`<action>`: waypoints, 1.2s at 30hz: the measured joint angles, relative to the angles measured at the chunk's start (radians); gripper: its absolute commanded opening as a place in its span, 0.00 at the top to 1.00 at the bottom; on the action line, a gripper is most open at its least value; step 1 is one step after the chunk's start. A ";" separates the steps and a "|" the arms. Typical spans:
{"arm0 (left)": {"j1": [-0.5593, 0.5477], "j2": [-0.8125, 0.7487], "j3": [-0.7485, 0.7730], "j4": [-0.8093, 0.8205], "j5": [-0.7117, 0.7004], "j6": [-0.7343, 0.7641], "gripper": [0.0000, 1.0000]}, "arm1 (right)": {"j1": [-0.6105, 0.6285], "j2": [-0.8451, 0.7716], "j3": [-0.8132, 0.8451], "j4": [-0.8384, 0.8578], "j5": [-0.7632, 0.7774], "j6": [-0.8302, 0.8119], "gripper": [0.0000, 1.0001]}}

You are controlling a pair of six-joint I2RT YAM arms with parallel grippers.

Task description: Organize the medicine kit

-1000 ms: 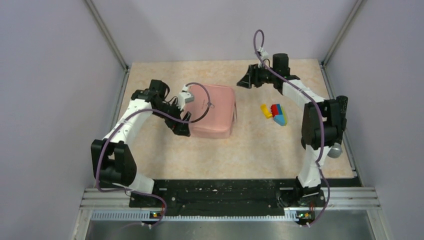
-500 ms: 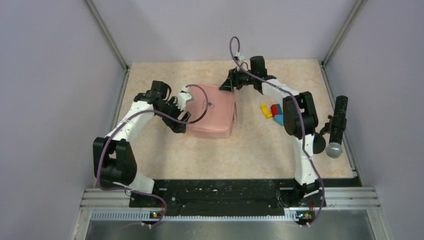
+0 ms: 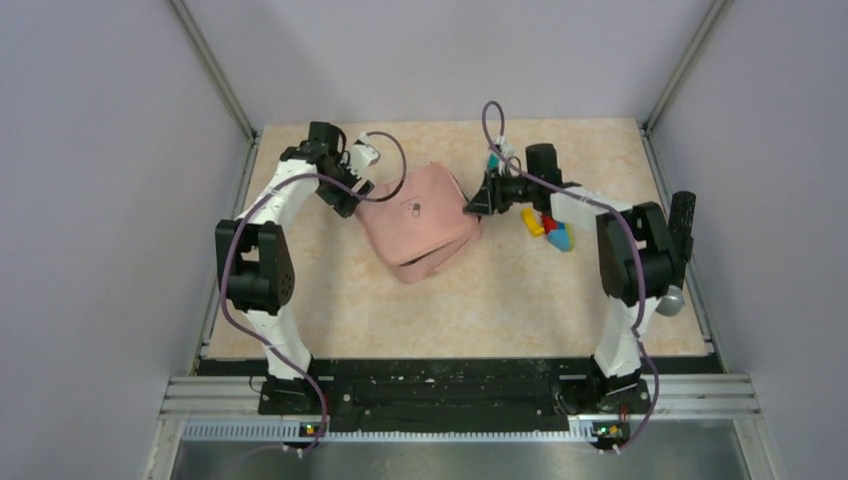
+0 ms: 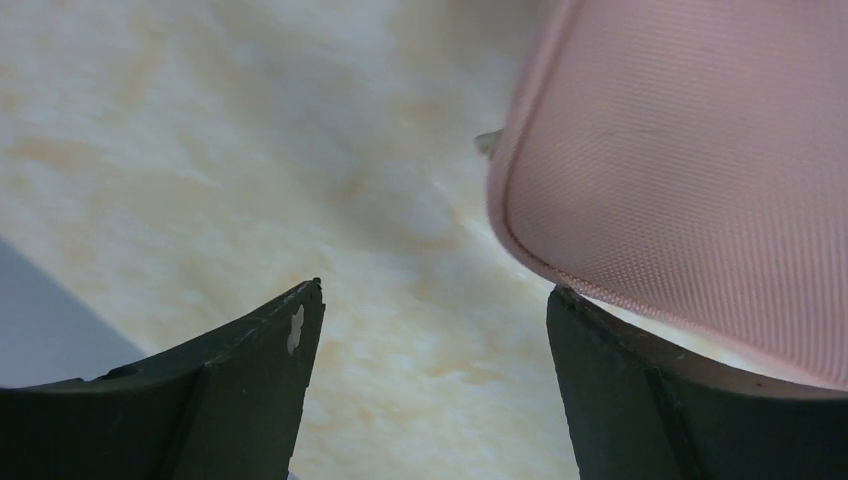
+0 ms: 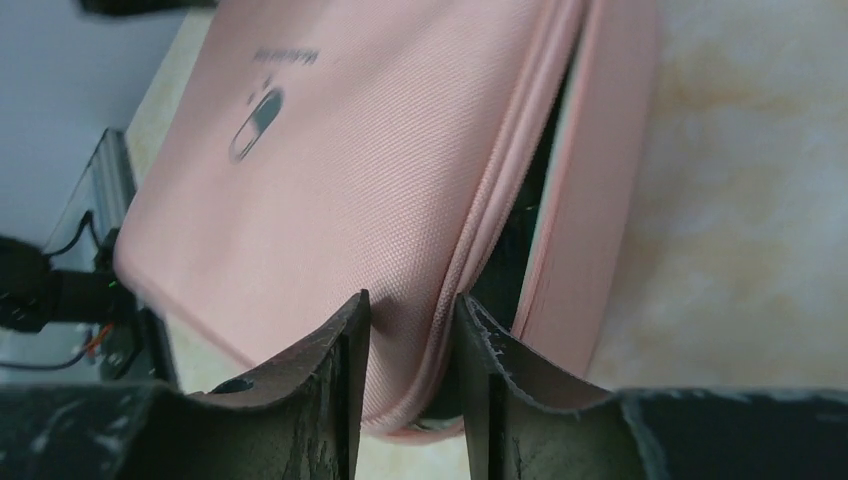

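Observation:
The pink medicine kit [image 3: 418, 228] lies turned at an angle in the middle of the table, its lid slightly raised along the right edge. My right gripper [image 3: 476, 206] is part open around the lid's edge. In the right wrist view [image 5: 410, 325] one finger lies on the lid [image 5: 380, 150] and the other sits in the dark gap under it. My left gripper [image 3: 352, 198] is open at the kit's back left corner. In the left wrist view [image 4: 435, 300] the kit's corner [image 4: 690, 160] rests against the right finger, and only bare table shows between the fingers.
Small coloured blocks [image 3: 550, 228], yellow, red and blue, lie just right of the kit under the right arm. Grey walls and metal rails close in the beige table [image 3: 500, 300] at the back and both sides.
The right gripper swung in from the back and partly closed around the kit's right edge. The kit turned and shifted. The left gripper moved back from the kit's front left to its back left corner.

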 measured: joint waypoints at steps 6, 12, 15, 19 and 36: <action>0.029 0.108 0.112 0.174 -0.079 0.034 0.12 | 0.041 -0.172 -0.135 -0.114 -0.078 -0.006 0.58; 0.074 0.054 0.032 0.172 -0.037 -0.006 0.12 | 0.017 -0.226 -0.042 -0.133 -0.094 -0.006 0.49; 0.102 -0.014 -0.008 0.117 0.003 -0.054 0.12 | -0.006 -0.221 0.006 -0.126 -0.037 0.005 0.43; 0.110 -0.093 -0.013 0.031 0.071 -0.121 0.13 | -0.016 -0.173 0.040 -0.111 0.030 0.045 0.39; 0.181 -0.046 -0.068 -0.234 0.585 -0.353 0.26 | -0.010 -0.071 -0.068 -0.076 0.034 0.126 0.37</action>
